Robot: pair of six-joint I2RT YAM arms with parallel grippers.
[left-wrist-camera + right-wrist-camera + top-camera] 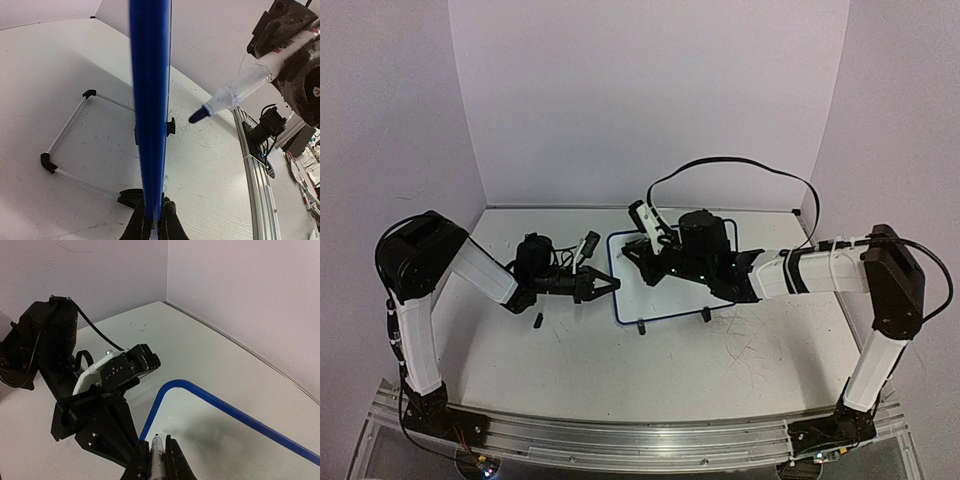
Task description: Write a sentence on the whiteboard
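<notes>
The whiteboard [665, 290], white with a thin blue frame and two black feet, stands mid-table. My left gripper [607, 286] is shut on its left frame edge; in the left wrist view the frame [150, 100] runs edge-on out of the closed fingers [172, 225]. My right gripper [642, 255] is shut on a white marker [158, 452], whose dark tip [199, 116] hovers a little off the board face near its upper left corner [172, 386]. The board face [230, 440] shows no lettering; the sentence is not visible in any view.
A small black piece [537, 321] lies on the table left of the board. A thin wire stand with black corners [47, 162] sits behind the board. The metal rail [255, 165] runs along the table's near edge. Walls enclose the back and sides.
</notes>
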